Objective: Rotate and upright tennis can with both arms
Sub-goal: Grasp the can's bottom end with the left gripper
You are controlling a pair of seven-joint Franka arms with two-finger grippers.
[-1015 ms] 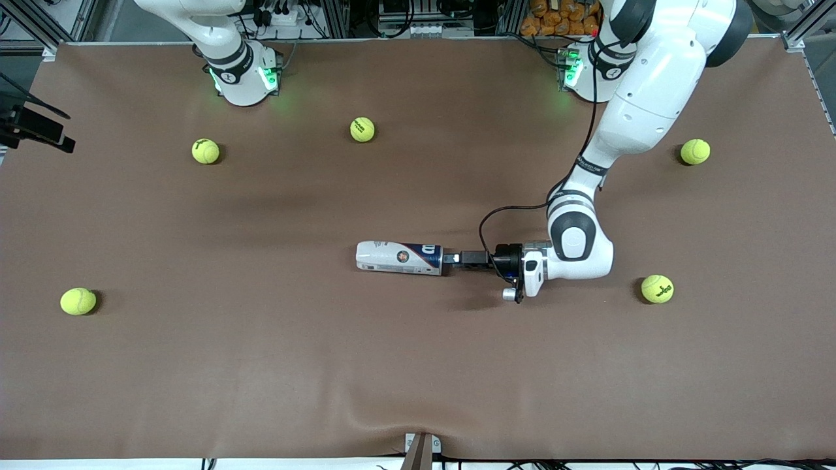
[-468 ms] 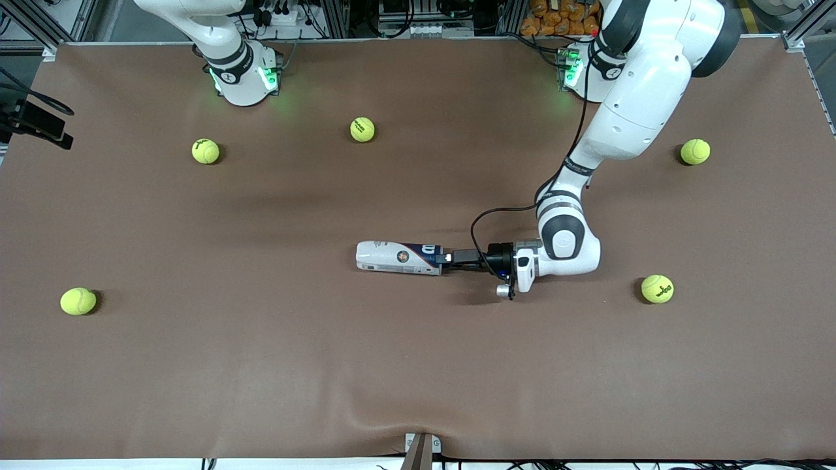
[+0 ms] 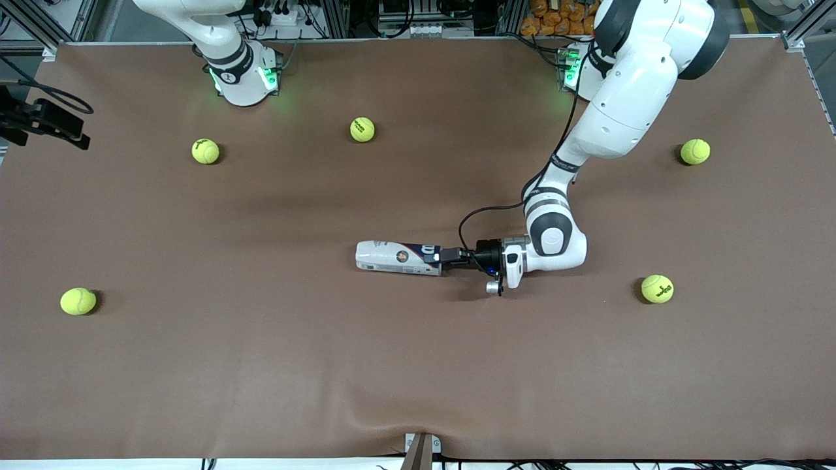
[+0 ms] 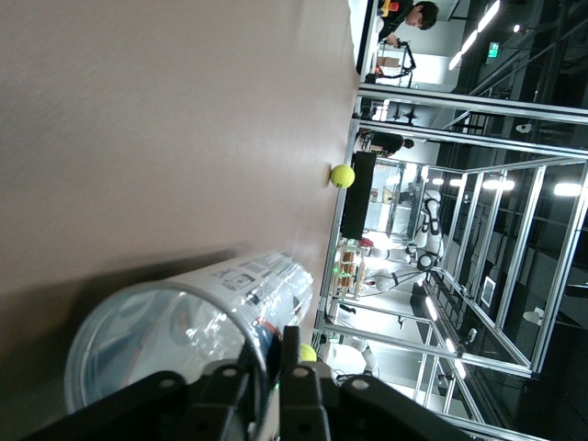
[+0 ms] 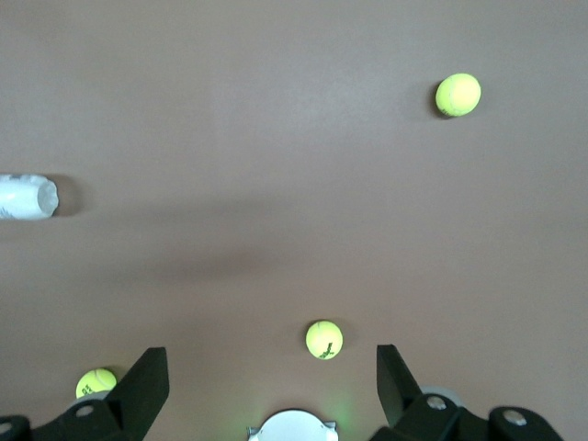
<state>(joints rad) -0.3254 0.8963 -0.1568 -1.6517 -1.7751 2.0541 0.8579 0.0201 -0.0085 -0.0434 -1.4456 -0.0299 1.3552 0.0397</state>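
The right end effector [image 5: 271, 356] hangs high over the right arm's end of the desk [image 3: 418, 365], well apart from the tennis can [image 3: 397, 257], with its fingers spread wide and nothing between them; that arm appears to be waiting. There is one can. It lies on its side near the middle of the desk, its length running along the desk from one arm's end toward the other. The left end effector [image 3: 439, 256] is low at the can's open end, the end toward the left arm. Its fingers [image 4: 230, 390] are drawn close together on the thin rim wall, apparently one inside and one outside. That pinch is the weak point: levering the can up by so narrow a hold could let the smooth wall slip or buckle, and with no second support the round body could roll away. Five tennis balls [image 3: 78, 301] lie loose. Three are toward the right arm's end from the can and two toward the left arm's end, all well apart from it.
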